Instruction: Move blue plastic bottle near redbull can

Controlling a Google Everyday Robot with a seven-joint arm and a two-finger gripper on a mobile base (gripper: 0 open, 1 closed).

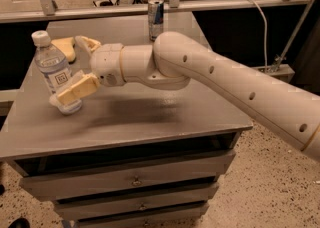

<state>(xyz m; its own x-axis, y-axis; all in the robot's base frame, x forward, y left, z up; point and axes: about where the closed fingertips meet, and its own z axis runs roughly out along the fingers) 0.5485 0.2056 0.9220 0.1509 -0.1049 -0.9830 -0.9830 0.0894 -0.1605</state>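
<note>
The blue plastic bottle point(52, 68), clear with a white cap and a pale label, stands at the left of the grey tabletop point(150, 117), leaning slightly. The redbull can point(156, 18) stands upright at the table's far edge, well to the right of the bottle. My gripper point(67, 68) has reached in from the right and is open around the bottle. The near finger point(77, 89) crosses in front of the bottle's lower part and hides some of it. The far finger point(86, 44) is behind the bottle, to its right.
A flat tan object point(64, 48) lies on the table behind the bottle. The table is a cabinet with drawers point(135, 179) at its front. A metal rail point(100, 11) runs behind the far edge. A cable point(260, 19) hangs at the right.
</note>
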